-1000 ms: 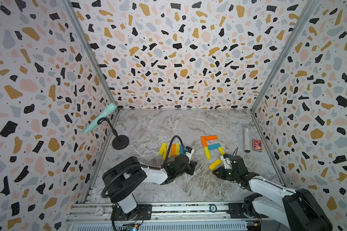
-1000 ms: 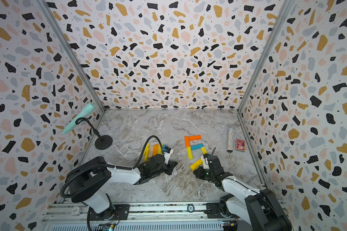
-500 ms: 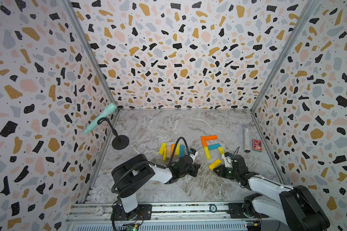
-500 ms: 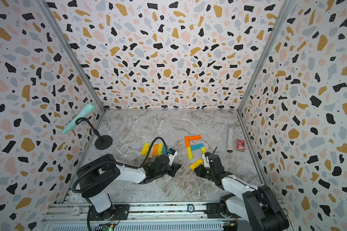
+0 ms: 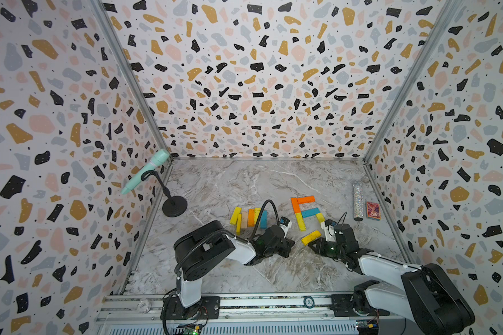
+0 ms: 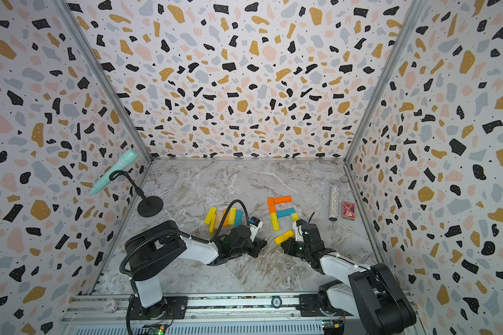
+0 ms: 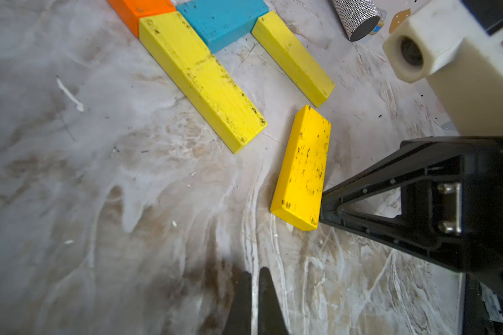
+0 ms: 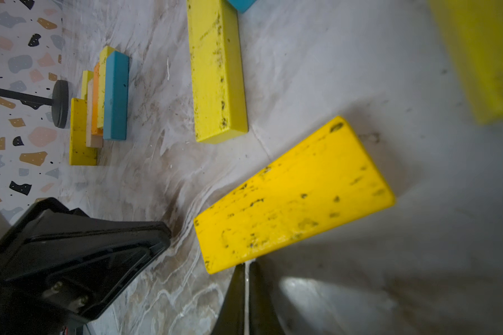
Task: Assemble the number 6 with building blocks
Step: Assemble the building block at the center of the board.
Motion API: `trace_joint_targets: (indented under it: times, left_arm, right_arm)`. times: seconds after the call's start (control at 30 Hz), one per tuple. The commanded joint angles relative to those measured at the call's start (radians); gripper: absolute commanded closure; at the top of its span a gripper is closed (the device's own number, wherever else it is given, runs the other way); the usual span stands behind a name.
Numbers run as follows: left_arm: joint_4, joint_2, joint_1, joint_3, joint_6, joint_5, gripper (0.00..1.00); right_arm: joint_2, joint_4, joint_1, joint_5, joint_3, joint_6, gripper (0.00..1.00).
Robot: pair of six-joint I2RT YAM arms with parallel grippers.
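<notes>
While the loose yellow wooden plank (image 5: pixel 310 237) lies askew just below the unfinished orange-blue-yellow figure (image 5: pixel 310 212) in both top views, the left wrist view shows the left gripper (image 7: pixel 254 278) pinched together, empty. The right wrist view shows the right gripper (image 8: pixel 246 271), jaws together, against the plank's edge. An off-centre shove may spin it into that figure.

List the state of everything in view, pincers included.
Loose yellow wooden plank: flat, skewed, apart from the figure.
Part-built figure of orange, blue and yellow planks: flat, unfinished.
Row of spare painted planks: lying together.
Glittery silver tube: on its side.
Small red patterned box: lying flat.
Mint microphone: tilted in its black stand.
Left pincer: shut, empty.
Right pincer: shut, tips at the loose plank's end.
</notes>
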Motion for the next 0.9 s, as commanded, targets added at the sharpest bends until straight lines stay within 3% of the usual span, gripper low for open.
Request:
trace_joint_targets:
  times: [0.0, 0.43, 0.87]
  left_arm:
    - [0.036, 0.008, -0.010, 0.027, 0.010, 0.011, 1.00]
    - [0.017, 0.043, -0.012, 0.059, 0.017, -0.009, 1.00]
    - [0.046, 0.125, -0.010, 0.115, 0.009, 0.011, 1.00]
  right_arm:
    - [0.008, -0.008, -0.005, 0.023, 0.011, 0.006, 0.92]
    - [-0.112, -0.087, -0.010, 0.041, -0.022, 0.004, 0.91]
    - [-0.163, 0.022, -0.022, -0.001, -0.088, 0.026, 0.91]
